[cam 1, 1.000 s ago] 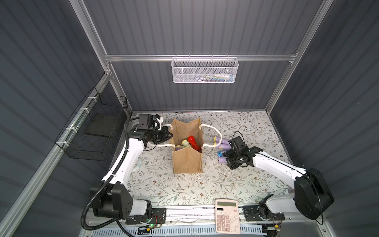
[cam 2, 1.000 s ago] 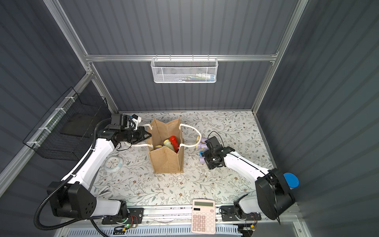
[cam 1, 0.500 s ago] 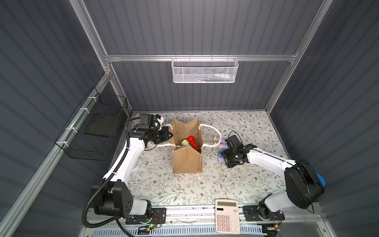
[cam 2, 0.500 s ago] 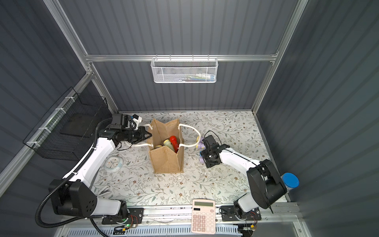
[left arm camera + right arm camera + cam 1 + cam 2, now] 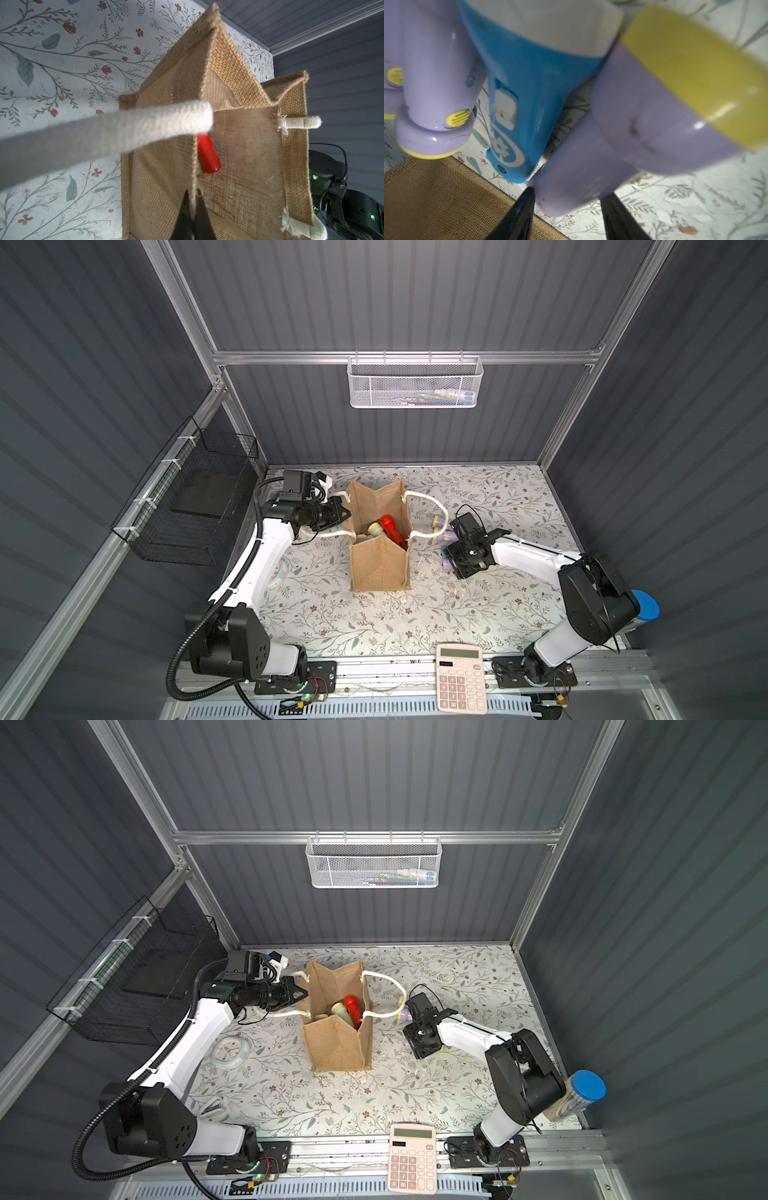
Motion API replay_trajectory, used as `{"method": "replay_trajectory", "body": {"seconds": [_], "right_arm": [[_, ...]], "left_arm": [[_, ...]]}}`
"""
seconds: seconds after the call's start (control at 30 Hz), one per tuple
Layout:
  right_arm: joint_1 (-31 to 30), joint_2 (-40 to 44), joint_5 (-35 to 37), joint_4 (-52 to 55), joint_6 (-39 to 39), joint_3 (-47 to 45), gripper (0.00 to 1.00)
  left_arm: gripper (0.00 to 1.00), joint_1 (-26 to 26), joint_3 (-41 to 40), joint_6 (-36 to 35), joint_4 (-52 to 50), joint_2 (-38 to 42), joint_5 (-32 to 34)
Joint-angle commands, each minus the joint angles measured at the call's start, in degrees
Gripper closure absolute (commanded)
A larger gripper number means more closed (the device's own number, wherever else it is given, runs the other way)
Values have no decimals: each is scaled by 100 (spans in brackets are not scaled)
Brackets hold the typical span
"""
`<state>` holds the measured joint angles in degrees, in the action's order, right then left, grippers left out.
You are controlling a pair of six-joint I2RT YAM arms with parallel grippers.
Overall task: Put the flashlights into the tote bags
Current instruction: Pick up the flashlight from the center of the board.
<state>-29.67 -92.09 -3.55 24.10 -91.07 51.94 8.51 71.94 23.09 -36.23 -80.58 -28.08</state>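
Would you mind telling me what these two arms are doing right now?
The left gripper is pinched shut on the rim of the tote bag, which stands open on the table. A red flashlight and a pale green flashlight already lie inside. Beside the bag, the right gripper has its jaws either side of a lilac flashlight with a yellow head, next to a blue flashlight and a second lilac flashlight. Whether that grip has closed is unclear.
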Motion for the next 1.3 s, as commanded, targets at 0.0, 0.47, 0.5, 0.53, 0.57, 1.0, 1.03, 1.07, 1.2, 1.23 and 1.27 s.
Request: {"method": "replay_trajectory", "body": {"seconds": [0.0,0.47,0.5,0.53,0.57,1.0,1.03,1.07,1.2,1.23,1.27], "right_arm": [[31,-4,119,268,-22,-167,46],[64,98,242,822,322,-430,48],[71,95,232,855,356,-446,49],[75,89,220,878,384,-456,49],[70,71,224,912,409,-465,50],[76,206,183,969,646,-601,72],[75,280,245,1031,676,-581,76],[75,396,330,1120,699,-554,79],[63,1043,820,1211,693,-600,90],[53,1207,966,1206,669,-621,90],[49,1383,1108,1205,641,-641,91]], "left_arm": [[100,-34,136,-138,-94,-71,115],[100,-34,259,-138,-174,-42,137],[100,-34,286,-138,-189,-46,137],[100,-34,294,-138,-204,-46,134],[100,-34,320,-138,-217,-46,142],[100,-35,329,-121,-244,29,131],[100,-34,328,-119,-244,33,148],[100,-34,322,-120,-244,41,139],[100,-34,294,-111,-219,58,135],[100,-34,294,-104,-210,51,128],[100,-34,294,-92,-210,51,118]]}}
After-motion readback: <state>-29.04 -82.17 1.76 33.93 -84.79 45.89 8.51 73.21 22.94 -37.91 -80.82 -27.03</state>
